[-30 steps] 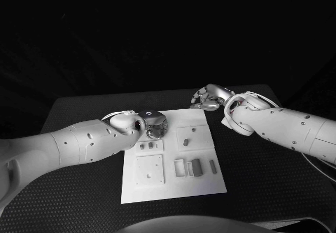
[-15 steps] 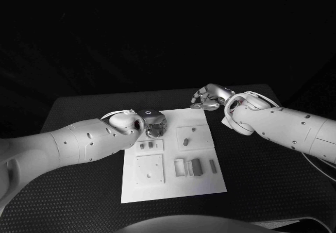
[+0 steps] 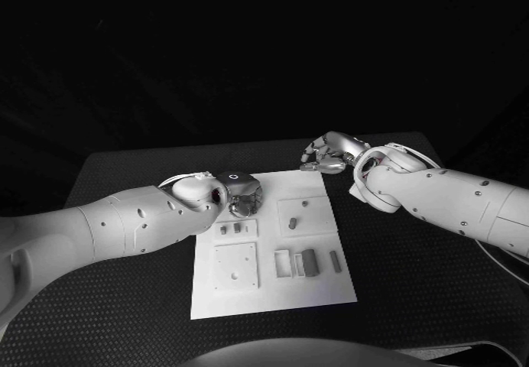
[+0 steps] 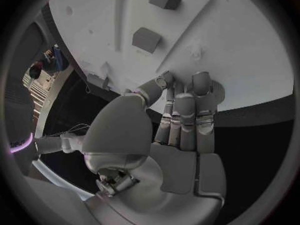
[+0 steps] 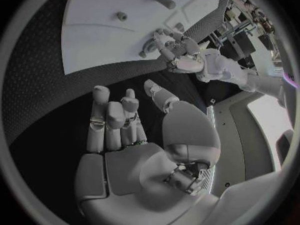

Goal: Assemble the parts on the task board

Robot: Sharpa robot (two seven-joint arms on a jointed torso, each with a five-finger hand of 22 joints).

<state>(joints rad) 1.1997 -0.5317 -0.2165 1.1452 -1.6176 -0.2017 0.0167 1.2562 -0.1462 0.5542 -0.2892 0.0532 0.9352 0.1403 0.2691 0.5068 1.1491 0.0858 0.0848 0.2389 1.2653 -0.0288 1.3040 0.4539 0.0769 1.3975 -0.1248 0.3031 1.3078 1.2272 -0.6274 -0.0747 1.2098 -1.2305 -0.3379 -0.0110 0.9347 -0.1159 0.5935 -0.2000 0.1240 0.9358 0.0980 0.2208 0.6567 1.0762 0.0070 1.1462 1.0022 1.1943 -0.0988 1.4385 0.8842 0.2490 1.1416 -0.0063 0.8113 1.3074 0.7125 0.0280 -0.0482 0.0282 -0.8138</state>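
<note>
The black table [image 3: 132, 306] sits in a dark room, with the white task board [image 3: 276, 294] lying in the middle of it; I take the board as my landmark. My left hand [image 3: 241, 196] is over the board's far left corner. From the left wrist view its fingers [image 4: 186, 110] are close together and curled down, tips on the board's edge, thumb alongside; I see nothing between them. My right hand [image 3: 329, 153] hangs off the board's far right corner, over bare table. In the right wrist view its fingers [image 5: 106, 120] are curled loosely and a little apart, holding nothing.

The parts are on the board: two small blocks [image 3: 231, 228] just near-side of the left hand, a short peg [image 3: 292, 224] toward the board's right half, and upright slabs [image 3: 309, 262] in the right half nearer me.

I judge no part is picked up yet: the left hand looks to be steadying or settling on the board. Next I would need to lift the left fingers, open them over the two small blocks, and pinch one cleanly without nudging its neighbour.
</note>
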